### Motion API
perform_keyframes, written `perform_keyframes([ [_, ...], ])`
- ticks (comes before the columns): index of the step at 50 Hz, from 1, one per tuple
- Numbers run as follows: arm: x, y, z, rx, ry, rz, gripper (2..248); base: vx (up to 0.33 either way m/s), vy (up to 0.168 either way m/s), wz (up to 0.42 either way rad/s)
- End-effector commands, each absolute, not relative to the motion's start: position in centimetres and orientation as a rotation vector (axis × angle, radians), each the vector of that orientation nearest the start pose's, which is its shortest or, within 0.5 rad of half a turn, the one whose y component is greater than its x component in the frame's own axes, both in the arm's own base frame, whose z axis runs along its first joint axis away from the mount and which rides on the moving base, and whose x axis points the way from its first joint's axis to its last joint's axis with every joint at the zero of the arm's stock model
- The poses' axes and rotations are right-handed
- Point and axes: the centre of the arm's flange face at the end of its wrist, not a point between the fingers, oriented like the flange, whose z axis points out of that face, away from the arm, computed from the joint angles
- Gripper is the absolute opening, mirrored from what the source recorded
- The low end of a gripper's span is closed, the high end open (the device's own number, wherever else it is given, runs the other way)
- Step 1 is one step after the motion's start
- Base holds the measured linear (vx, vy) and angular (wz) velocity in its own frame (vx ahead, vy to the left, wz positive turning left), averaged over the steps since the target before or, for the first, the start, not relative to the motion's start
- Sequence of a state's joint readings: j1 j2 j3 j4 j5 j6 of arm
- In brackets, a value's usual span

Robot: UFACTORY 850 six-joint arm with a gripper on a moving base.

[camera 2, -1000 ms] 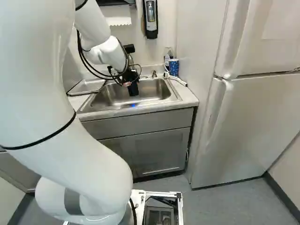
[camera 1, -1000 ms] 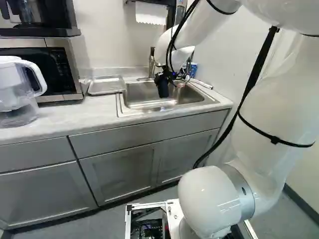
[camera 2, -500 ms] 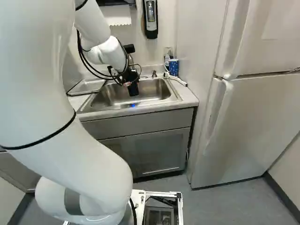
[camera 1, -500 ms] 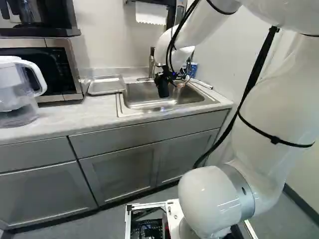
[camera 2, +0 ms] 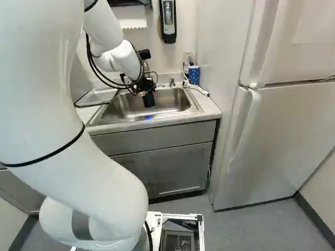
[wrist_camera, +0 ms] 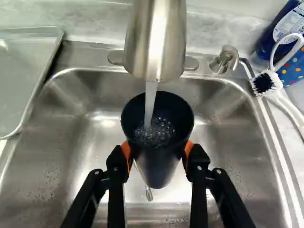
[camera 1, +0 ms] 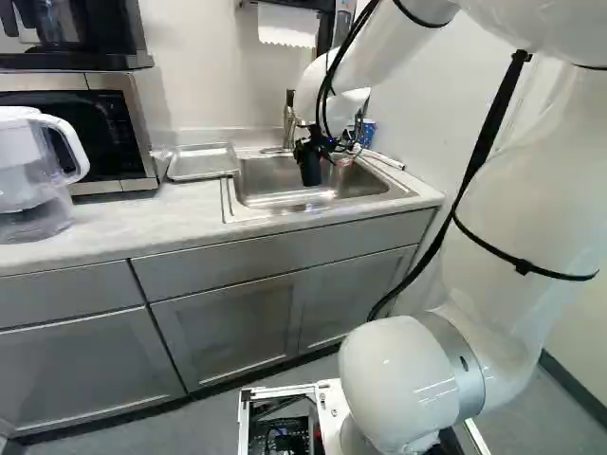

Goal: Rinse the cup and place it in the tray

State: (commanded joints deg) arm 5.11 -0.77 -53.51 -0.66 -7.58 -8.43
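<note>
- Black two-fingered gripper [camera 1: 308, 154] grasps the black tapered cup [wrist_camera: 159, 164] from both sides.
- Cup is over the steel sink [wrist_camera: 237, 152], under the brushed-metal faucet [wrist_camera: 164, 40]; water [wrist_camera: 150, 102] enters it.
- Grey rectangular tray [wrist_camera: 23, 71] lies beside sink.

No words I can read here.
The blue bottle [wrist_camera: 267, 43] wears a label [wrist_camera: 290, 23], its print too small for me.
</note>
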Motion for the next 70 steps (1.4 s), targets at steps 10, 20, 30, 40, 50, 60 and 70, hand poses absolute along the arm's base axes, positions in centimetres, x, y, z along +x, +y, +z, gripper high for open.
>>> perform_keyframes([
  [10, 49.69, 4.43, 55.20, -2.905, -0.361, -1.216, 122, 0.000, 0.000, 0.000],
  [20, 49.69, 4.43, 55.20, -2.905, -0.361, -1.216, 122, 0.000, 0.000, 0.000],
  [30, 49.69, 4.43, 55.20, -2.905, -0.361, -1.216, 122, 0.000, 0.000, 0.000],
  [40, 49.69, 4.43, 55.20, -2.905, -0.361, -1.216, 122, 0.000, 0.000, 0.000],
  [50, 49.69, 4.43, 55.20, -2.905, -0.361, -1.216, 122, 0.000, 0.000, 0.000],
  [60, 49.69, 4.43, 55.20, -2.905, -0.361, -1.216, 122, 0.000, 0.000, 0.000],
  [70, 49.69, 4.43, 55.20, -2.905, -0.361, -1.216, 122, 0.000, 0.000, 0.000],
])
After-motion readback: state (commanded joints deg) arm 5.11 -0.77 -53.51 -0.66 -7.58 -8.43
